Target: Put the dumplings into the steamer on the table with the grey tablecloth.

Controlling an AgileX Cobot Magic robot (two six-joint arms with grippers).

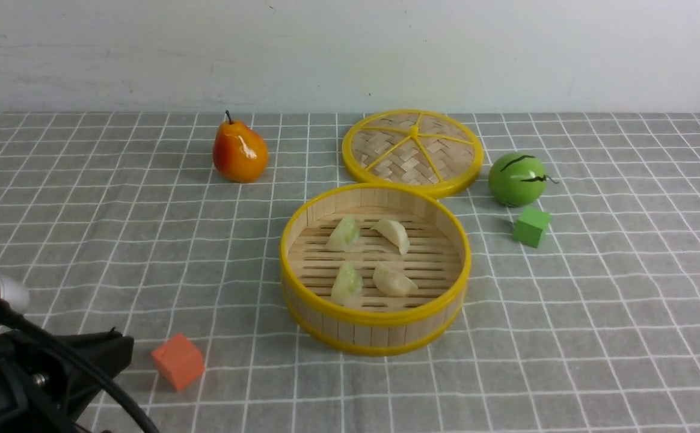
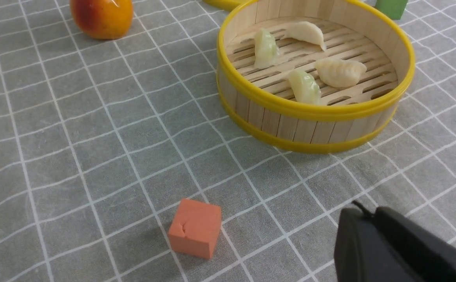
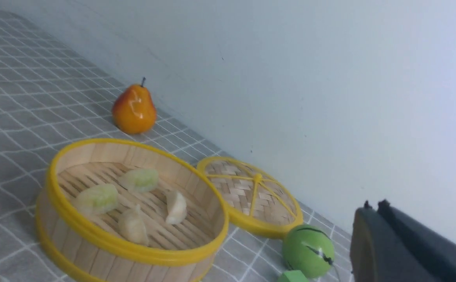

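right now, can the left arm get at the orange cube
Probably yes: the orange cube sits on bare grey tablecloth near the left gripper, nothing between them. Its jaws look closed, so they would have to open first.

Bright, even light from above leaves only soft, faint shadows on the cloth (image 1: 145, 240). White glare spots sit on the pear (image 1: 240, 153). The left arm (image 1: 19, 373) in the front view is dark and sharp.
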